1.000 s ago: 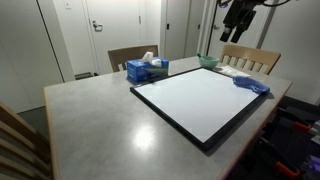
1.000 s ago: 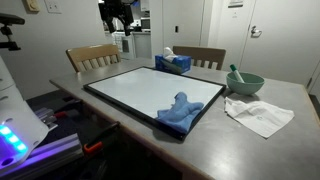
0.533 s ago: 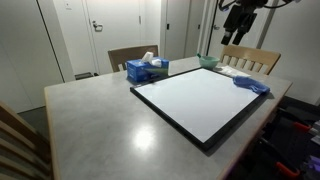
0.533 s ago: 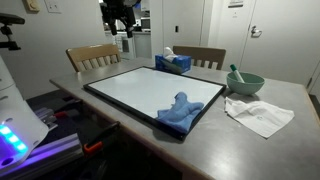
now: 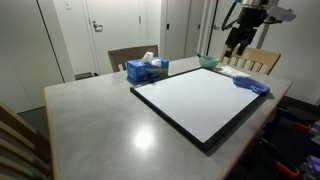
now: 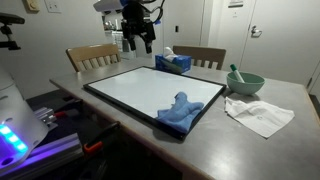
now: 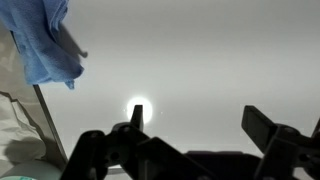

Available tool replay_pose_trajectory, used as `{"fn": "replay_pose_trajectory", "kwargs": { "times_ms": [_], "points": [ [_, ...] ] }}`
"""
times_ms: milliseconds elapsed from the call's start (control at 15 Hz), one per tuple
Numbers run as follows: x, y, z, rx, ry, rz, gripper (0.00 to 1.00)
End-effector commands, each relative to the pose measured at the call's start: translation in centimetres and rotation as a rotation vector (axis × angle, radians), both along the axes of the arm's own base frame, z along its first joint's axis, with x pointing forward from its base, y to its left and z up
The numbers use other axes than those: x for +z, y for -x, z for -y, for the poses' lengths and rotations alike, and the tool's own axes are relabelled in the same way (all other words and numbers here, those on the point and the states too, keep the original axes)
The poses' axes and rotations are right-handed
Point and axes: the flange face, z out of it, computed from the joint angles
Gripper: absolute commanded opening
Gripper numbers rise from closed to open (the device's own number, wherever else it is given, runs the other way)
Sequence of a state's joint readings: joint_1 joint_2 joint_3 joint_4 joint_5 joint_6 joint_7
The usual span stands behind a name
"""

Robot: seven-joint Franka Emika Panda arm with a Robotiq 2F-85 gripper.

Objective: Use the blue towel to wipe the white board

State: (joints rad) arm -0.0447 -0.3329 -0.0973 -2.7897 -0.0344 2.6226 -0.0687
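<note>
Looks like an office or lab meeting room to me, not a home. Big grey laminate counter (image 5: 80, 120) with plain wooden chairs (image 6: 92, 56) pushed up to it, and flat white doors (image 5: 105, 30) behind, with a small paper sign (image 6: 236, 3) up high. A black-framed white board (image 6: 140, 88) lies flat on the counter next to a blue cardboard tissue box (image 5: 147, 69). There's also a black camera stand (image 6: 10, 25) and some white gear with glowing blue lights (image 6: 14, 135) at the edge.

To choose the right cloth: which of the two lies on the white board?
The blue towel, bunched at the corner of the board. The white cloth lies off it, on the table beside the bowl.
</note>
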Motion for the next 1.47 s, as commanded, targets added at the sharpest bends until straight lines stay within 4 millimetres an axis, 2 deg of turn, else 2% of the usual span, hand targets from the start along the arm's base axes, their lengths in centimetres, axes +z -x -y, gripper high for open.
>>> {"fn": "replay_pose_trajectory", "kwargs": {
  "times_ms": [0, 333, 467, 533, 800, 1000, 1200, 1400],
  "points": [
    [-4.2, 0.1, 3.4, -0.034, -0.007, -0.032, 1.00],
    [-8.9, 2.1, 8.2, -0.084, -0.048, -0.103, 1.00],
    [-8.6, 2.8, 8.3, -0.064, -0.136, -0.155, 1.00],
    [-8.5, 2.4, 7.9, -0.081, -0.094, -0.123, 1.00],
    [-8.7, 2.7, 8.2, -0.072, -0.119, -0.151, 1.00],
    [-9.8, 2.4, 8.4, 0.049, -0.048, -0.147, 1.00],
    [-11.1, 3.3, 10.2, 0.131, -0.003, -0.177, 1.00],
    [-13.0, 5.3, 13.2, 0.218, 0.023, -0.302, 1.00]
  ]
}}
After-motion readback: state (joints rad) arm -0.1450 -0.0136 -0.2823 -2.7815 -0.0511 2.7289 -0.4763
